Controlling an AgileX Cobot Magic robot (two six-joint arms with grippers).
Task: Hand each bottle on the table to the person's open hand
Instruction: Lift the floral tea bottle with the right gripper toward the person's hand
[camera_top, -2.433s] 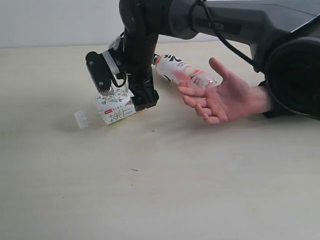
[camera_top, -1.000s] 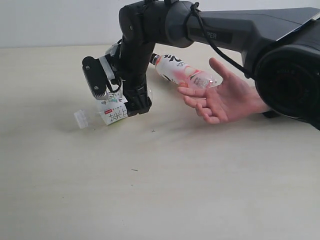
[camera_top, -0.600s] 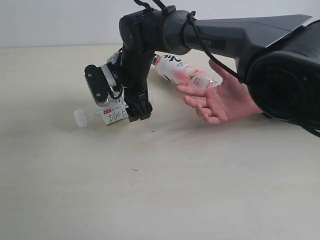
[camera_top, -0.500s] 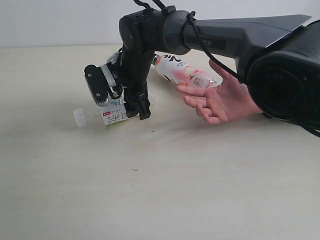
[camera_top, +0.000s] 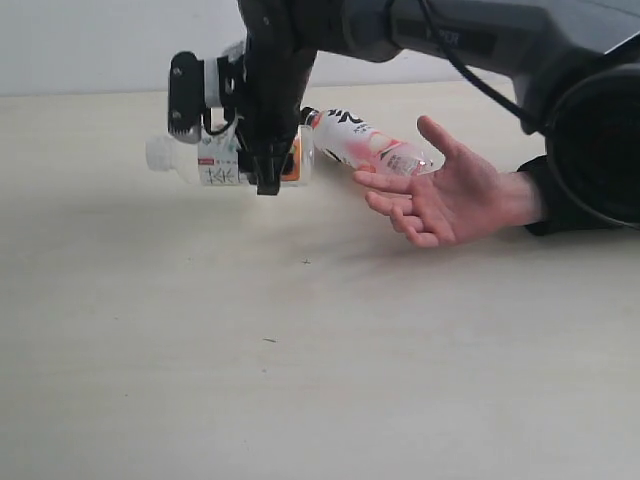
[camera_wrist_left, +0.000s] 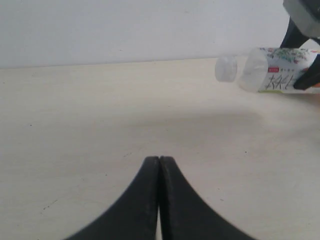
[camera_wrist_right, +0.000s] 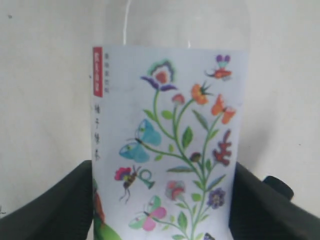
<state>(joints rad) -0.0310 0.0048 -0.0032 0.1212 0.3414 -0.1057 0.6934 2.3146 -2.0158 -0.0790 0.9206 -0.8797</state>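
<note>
My right gripper (camera_top: 240, 140) is shut on the floral white bottle (camera_top: 225, 160), which hangs level above the table (camera_top: 300, 350) with its cap pointing left. The right wrist view is filled by that bottle's flower-and-butterfly label (camera_wrist_right: 167, 150), with a black finger on each side of it. The same bottle (camera_wrist_left: 272, 70) shows far off in the left wrist view. To its right, the person's open hand (camera_top: 450, 190) rests palm up on the table. A pink bottle with a black cap (camera_top: 365, 145) lies behind the hand's fingers. My left gripper (camera_wrist_left: 159, 162) is shut and empty, well above bare tabletop.
The right arm (camera_top: 460, 35) spans the upper right of the exterior view, above the hand. A black sleeve (camera_top: 545, 200) lies at the right edge. A few dark specks (camera_top: 305, 262) dot the tabletop.
The right gripper has lifted the floral bottle off the table and turned it from tilted to level. The hand and the pink bottle have stayed where they were.
</note>
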